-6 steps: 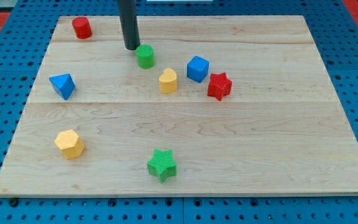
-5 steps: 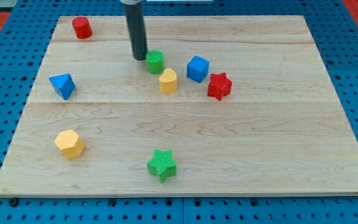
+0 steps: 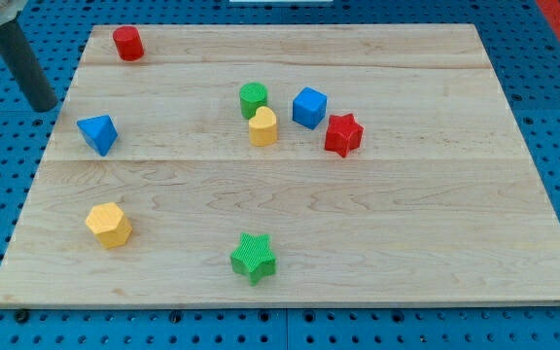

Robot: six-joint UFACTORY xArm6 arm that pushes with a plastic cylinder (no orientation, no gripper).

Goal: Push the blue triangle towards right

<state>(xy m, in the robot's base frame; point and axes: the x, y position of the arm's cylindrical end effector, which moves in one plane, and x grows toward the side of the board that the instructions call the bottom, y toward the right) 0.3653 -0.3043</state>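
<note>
my tip [image 3: 43,105] is bare, grasping nothing, up-left of the blue triangle [image 3: 97,133]; an off-centre push could spin it aside.

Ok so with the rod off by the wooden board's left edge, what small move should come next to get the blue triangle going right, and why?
Probably slide my tip down the view a little, level with the blue triangle block. It sits up and to the view's left of the triangle, apart from it, so pushing right now would likely pass above it.
</note>
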